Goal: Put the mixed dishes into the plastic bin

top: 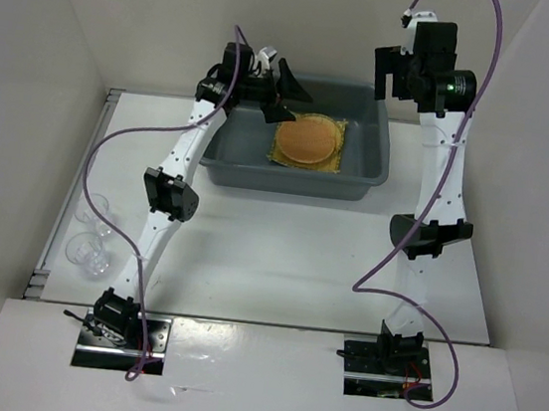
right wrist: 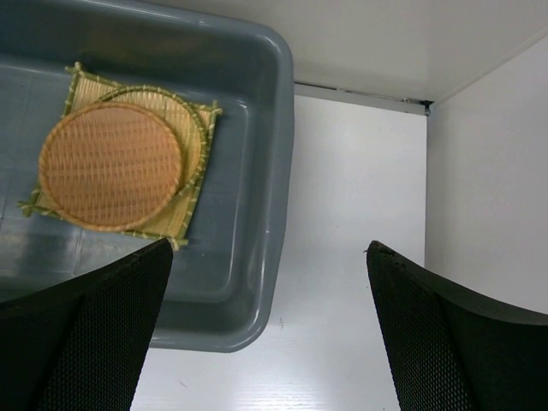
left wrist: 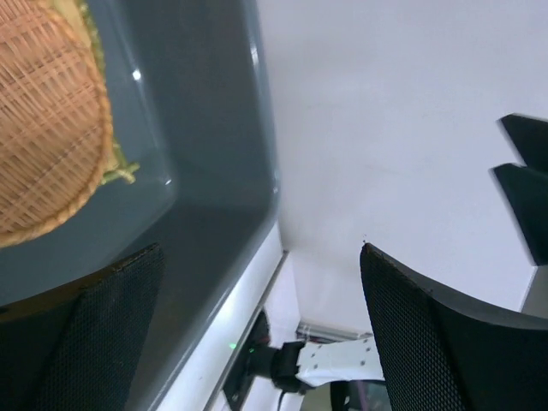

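Nearest on the left side of the table [top: 278,256] stand the two glasses [top: 89,251], close together and just beside the left wall, not yet in the bin [top: 298,180]. They look like the risky part of the job. They are clear and smooth, so fingers closing off-centre could squirt one out sideways. They are also so near each other that reaching for one may knock the other over or roll it toward the table's left edge. The left arm's purple cable [top: 112,140] loops down close to them and might brush or drag a glass as the arm swings back.

Farther off, the bin sits at the far middle of the table. The square mat [right wrist: 79,86] lies flat on its floor, with the yellow tray [right wrist: 193,130] on it and the orange tray [right wrist: 110,165] overlapping that.

The left gripper [left wrist: 261,248] hangs over the bin's middle, jaws spread wide and holding nothing. The right gripper [right wrist: 265,248] hovers above the bin's right rim, likewise wide open and empty.

A glass let go from high up could bounce off the springy woven stack, tip, or strike the bin wall. With both arms close over the bin, they might also bump each other if they move together.
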Robot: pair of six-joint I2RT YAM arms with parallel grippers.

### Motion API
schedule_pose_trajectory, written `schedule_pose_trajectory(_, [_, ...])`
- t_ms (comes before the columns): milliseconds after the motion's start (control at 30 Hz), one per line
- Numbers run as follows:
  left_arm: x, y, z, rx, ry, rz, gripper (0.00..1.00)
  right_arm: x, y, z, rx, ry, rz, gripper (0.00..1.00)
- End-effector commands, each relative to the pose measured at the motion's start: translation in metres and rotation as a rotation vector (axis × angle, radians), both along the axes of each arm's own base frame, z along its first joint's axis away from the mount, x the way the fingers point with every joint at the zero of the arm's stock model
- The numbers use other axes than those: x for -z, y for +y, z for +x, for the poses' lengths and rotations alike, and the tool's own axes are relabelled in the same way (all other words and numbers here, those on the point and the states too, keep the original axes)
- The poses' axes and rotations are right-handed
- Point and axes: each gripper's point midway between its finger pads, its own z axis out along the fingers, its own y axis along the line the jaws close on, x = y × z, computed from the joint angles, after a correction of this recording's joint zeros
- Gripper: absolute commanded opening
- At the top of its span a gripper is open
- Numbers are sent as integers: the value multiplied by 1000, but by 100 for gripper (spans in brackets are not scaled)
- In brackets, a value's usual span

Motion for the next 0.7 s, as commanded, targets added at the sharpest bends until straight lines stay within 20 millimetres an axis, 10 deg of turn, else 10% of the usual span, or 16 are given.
schedule_pose_trajectory(0, [27,-20,-28,99,58,56,100,-33,15,-17,-49,-76,49,98])
schedule_pose_trajectory(200, [12,-20,-34,21,-19,169,100,-46,15,-29,-59,-97,58,98])
schedule_pose_trajectory(367, [-33,66,-46,-272,-149,551,100,-36,31,-38,-143,-43,105,98])
schedule_pose_trajectory(600, [-117,209,-91,-655,-220,861,100,-26,57,-56,-228,22,152,8])
schedule_pose_trajectory(667, [-120,242,-110,-742,-174,930,100,-30,62,-60,-241,14,153,2])
